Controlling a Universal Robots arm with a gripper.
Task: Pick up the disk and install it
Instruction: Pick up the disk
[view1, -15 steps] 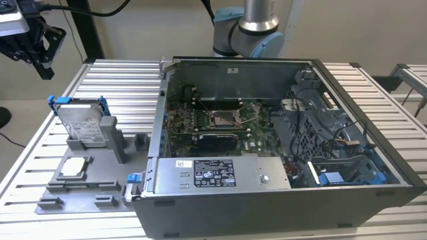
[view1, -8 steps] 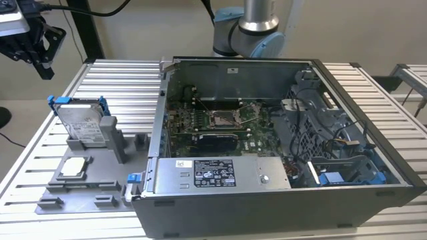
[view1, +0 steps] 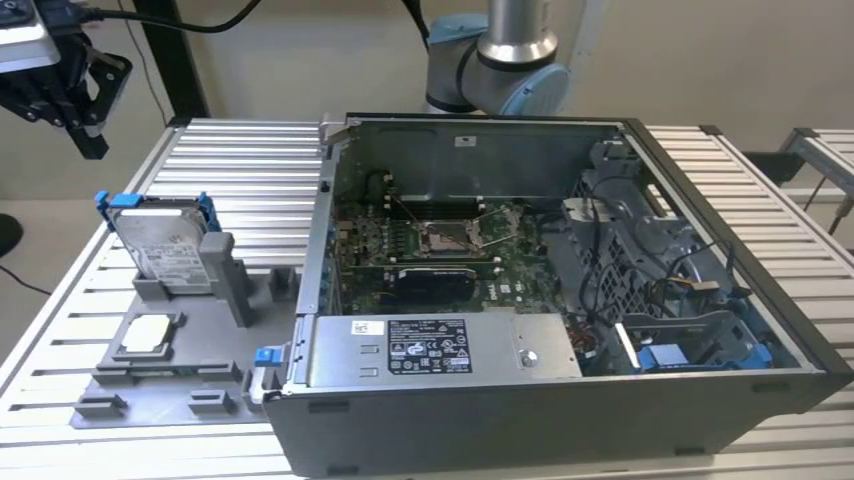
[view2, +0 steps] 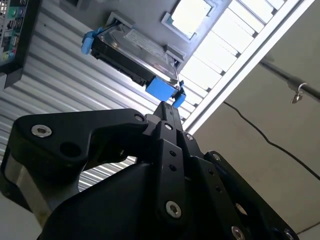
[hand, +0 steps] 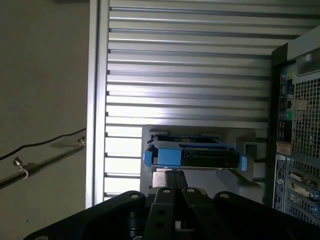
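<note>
The disk (view1: 158, 240) is a silver drive with a white label in a blue carrier. It stands on edge in a grey holder at the exterior view's left, beside the open computer case. In both wrist views the disk (view2: 132, 45) (hand: 197, 157) lies beyond the fingertips, apart from them. My black gripper (view1: 91, 148) hangs high near the table's left edge, almost straight above the disk. Its fingers (view2: 167, 117) (hand: 172, 180) are pressed together, shut with nothing between them.
The open computer case (view1: 641, 140) fills the table's middle and right, with a motherboard (view1: 441, 245), a grey power supply (view1: 441, 345) and a drive cage with a blue part (view1: 667, 355). A grey fixture (view1: 100, 375) holds a small silver chip (view1: 147, 335). The arm's base (view1: 501, 60) stands behind the case.
</note>
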